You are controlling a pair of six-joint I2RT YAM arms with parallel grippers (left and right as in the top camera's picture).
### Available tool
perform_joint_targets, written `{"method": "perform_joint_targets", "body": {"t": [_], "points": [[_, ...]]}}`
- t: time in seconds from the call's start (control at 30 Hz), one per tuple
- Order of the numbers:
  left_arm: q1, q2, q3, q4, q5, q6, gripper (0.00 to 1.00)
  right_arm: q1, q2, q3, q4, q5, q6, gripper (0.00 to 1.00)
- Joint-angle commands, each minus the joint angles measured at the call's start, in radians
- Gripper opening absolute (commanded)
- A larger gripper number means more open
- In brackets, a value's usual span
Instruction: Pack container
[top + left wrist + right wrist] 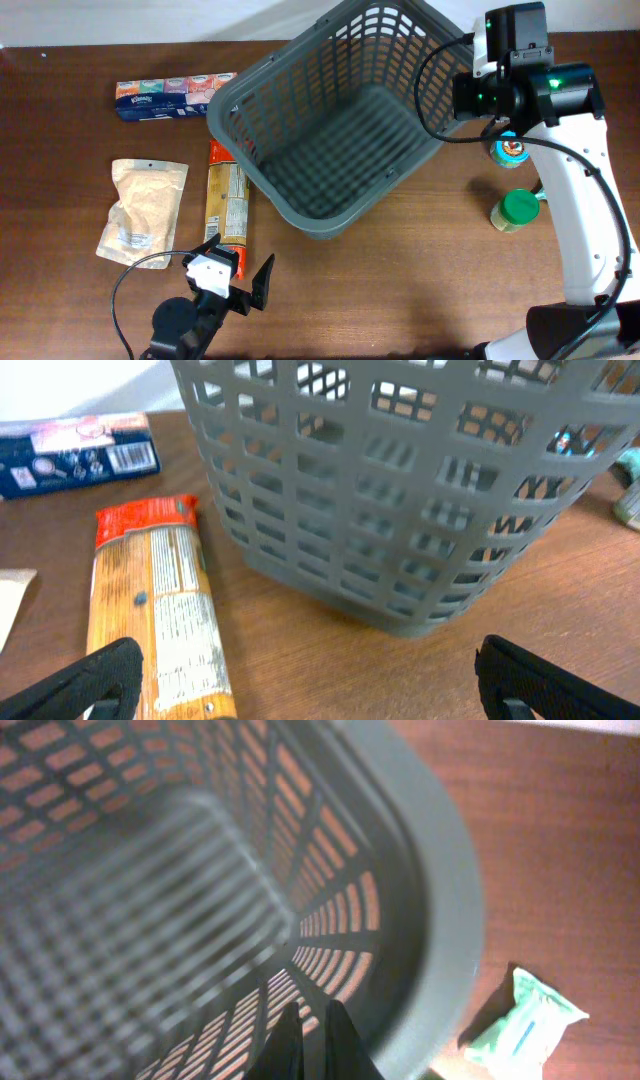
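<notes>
Two tools: left tool, jaws apart at 7 o'clock, should straddle the long packet squarely; right tool, tips together, sits at the 2 o'clock rim of the basket, mid-table.

Pincers: 2, the left pincer and the right pincer. Container: 1, at the right pincer. Pasta packet: 1, just beside the left pincer. Beige pouch: 1, near it. Tissue multipack: 1, well beyond it. Green-lidded jar: 1, and pale green packet: 1, both near the right pincer.
</notes>
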Motion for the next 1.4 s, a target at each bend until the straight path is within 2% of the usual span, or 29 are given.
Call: {"method": "perform_joint_targets", "body": {"t": [0.0,0.13,0.37,0.7,1.0,1.2,1.37], "points": [[-0.002,-0.007,-0.007,0.042,0.091,-0.014,0.99,-0.005,0.003,0.011,-0.046,-0.002,-0.007,0.04],[-0.002,-0.007,0.005,0.085,0.249,-0.023,0.99,-0.005,0.002,0.012,-0.094,-0.006,-0.006,0.04],[-0.003,0.049,0.135,0.037,0.255,-0.058,0.99,-0.005,-0.016,0.023,-0.123,-0.024,-0.005,0.04],[-0.003,0.271,0.521,-0.354,0.258,-0.057,0.99,-0.005,-0.057,0.212,-0.162,-0.032,0.001,0.04],[-0.004,0.334,0.658,-0.605,0.259,-0.066,0.99,-0.005,-0.057,0.266,-0.177,-0.055,0.001,0.04],[-0.004,0.334,0.700,-0.630,0.300,-0.076,0.99,-0.005,-0.057,0.266,-0.178,-0.055,0.001,0.04],[-0.004,0.334,0.700,-0.542,0.350,-0.072,0.99,-0.005,-0.057,0.266,-0.186,-0.079,0.002,0.04]]}}
